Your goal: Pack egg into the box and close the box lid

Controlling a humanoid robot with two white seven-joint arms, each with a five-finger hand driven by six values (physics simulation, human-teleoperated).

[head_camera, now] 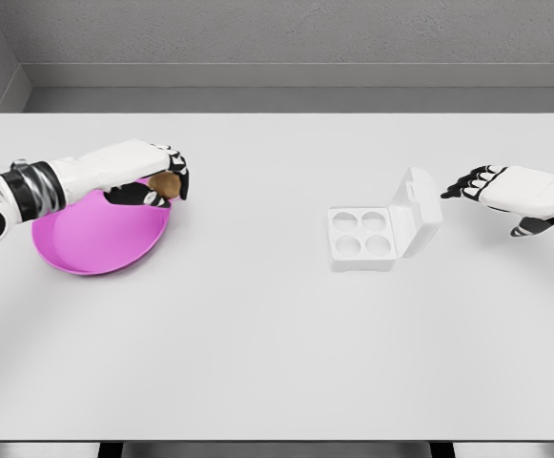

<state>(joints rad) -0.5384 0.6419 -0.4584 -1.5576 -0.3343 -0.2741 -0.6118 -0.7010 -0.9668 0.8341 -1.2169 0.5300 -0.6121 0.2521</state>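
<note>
A brown egg is held between the fingers of my left hand, just above the right rim of the pink plate at the left of the table. The white egg box lies right of centre with several empty round cups showing. Its lid stands open, tilted up on the right side. My right hand hovers just right of the lid with its fingers spread, holding nothing and not touching the box.
The white table runs wide under both arms, with a grey wall behind its far edge. Nothing else lies on it besides the plate and the box.
</note>
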